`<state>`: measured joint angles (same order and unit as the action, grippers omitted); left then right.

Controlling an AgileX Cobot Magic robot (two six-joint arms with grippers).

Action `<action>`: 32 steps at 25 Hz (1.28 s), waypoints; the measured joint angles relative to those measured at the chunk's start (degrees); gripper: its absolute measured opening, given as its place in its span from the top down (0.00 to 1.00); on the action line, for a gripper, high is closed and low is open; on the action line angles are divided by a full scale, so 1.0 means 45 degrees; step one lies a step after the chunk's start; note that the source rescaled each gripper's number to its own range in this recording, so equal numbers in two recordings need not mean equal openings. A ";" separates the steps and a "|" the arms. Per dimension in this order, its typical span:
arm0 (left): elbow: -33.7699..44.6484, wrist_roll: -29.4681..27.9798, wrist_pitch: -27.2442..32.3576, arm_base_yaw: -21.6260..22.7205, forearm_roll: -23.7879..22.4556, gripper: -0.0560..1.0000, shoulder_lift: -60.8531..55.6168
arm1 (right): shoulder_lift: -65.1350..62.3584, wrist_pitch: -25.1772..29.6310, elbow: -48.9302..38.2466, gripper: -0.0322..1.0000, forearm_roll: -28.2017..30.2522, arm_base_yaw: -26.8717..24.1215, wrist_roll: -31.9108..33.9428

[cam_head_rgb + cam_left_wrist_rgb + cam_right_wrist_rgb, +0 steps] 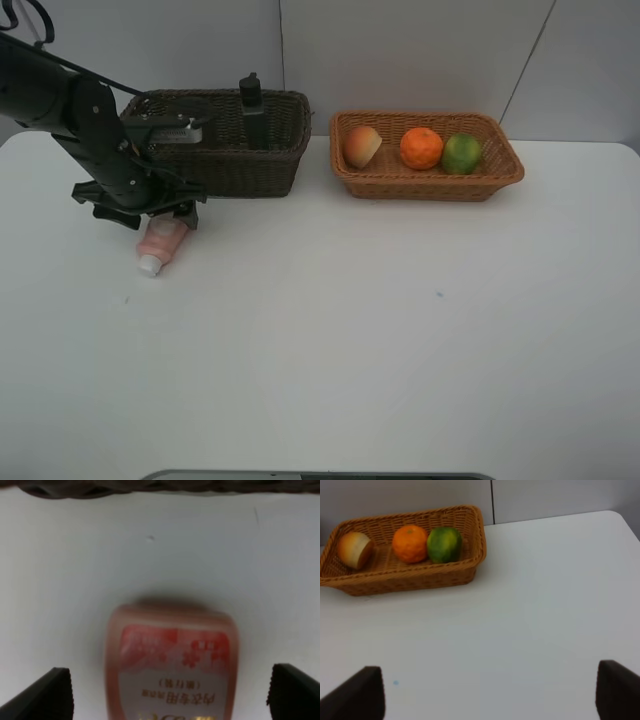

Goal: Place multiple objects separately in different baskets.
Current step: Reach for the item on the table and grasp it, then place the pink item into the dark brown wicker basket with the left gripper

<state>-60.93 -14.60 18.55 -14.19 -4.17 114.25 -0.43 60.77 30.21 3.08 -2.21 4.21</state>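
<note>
From the high camera I found a plain white table (pixel 400 330) set against a grey panelled wall (pixel 420 50). Along the far edge stood the dark brown basket (pixel 225 160), toward the far left corner, with the dark green pump bottle (pixel 251 110) upright inside it. The light tan basket (pixel 425 180) sat just right of it, apart, holding the red-orange fruit (pixel 362 146), the orange (pixel 421 148) and the green citrus (pixel 461 153) in a row. The pink tube (pixel 160 243) lay on the table in front of the dark basket, near the left edge, white cap toward the near edge. The left gripper (pixel 160 215) hung directly over it.

In the left wrist view, I noted the left fingers (pixel 47 695) spread wide on either side of the tube, not touching it.

In the right wrist view, I noted the right gripper (pixel 490 692) standing open and empty over bare table, the tan basket well beyond it.
</note>
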 joint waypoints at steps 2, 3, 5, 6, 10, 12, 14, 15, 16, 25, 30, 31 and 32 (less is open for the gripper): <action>0.0000 -0.0060 -0.0014 0.0000 -0.0065 0.00 0.0187 | 0.0000 0.0000 0.0000 0.16 0.0000 0.0000 0.0000; 0.0000 -0.0076 -0.0014 0.0000 -0.0092 0.00 0.0281 | 0.0000 0.0000 0.0000 0.16 0.0000 0.0000 0.0000; 0.0000 -0.0102 -0.0014 0.0000 -0.0104 0.00 0.0468 | 0.0000 0.0000 0.0000 0.16 0.0000 0.0000 0.0000; 0.0000 -0.0102 -0.0023 0.0000 -0.0104 0.00 0.0533 | 0.0000 0.0000 0.0000 0.16 0.0000 0.0000 0.0000; 0.0000 -0.0102 -0.0023 0.0000 -0.0113 0.02 0.0594 | 0.0000 0.0000 0.0000 0.16 0.0000 0.0000 0.0000; 0.0000 -0.0102 0.0018 0.0000 -0.0113 0.08 0.0594 | 0.0000 0.0000 0.0000 0.16 0.0000 0.0000 0.0000; 0.0000 -0.0102 0.0128 0.0000 -0.0139 0.19 0.0594 | 0.0000 0.0000 0.0000 0.16 0.0000 0.0000 0.0000; -0.0003 -0.0102 0.0201 0.0000 -0.0164 0.28 0.0603 | 0.0000 0.0000 0.0000 0.16 0.0000 0.0000 0.0000; -0.0013 -0.0102 0.0229 0.0000 -0.0157 0.32 0.0603 | 0.0000 0.0000 0.0000 0.16 0.0000 0.0000 0.0000; -0.0027 -0.0102 0.0288 0.0000 -0.0157 0.32 0.0603 | 0.0000 0.0000 0.0000 0.16 0.0000 0.0000 0.0000; -0.0027 -0.0102 0.0299 0.0000 -0.0157 0.32 0.0603 | 0.0000 0.0000 0.0000 0.16 0.0000 0.0000 0.0000; -0.0027 -0.0102 0.0299 0.0000 -0.0157 0.32 0.0603 | 0.0000 0.0000 0.0000 0.16 0.0000 0.0000 0.0000; -0.0027 -0.0102 0.0299 0.0000 -0.0157 0.32 0.0603 | 0.0000 0.0000 0.0000 0.16 0.0000 0.0000 0.0000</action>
<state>-61.05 -15.05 19.89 -14.19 -4.88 116.96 -0.43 60.77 30.21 3.08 -2.21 4.21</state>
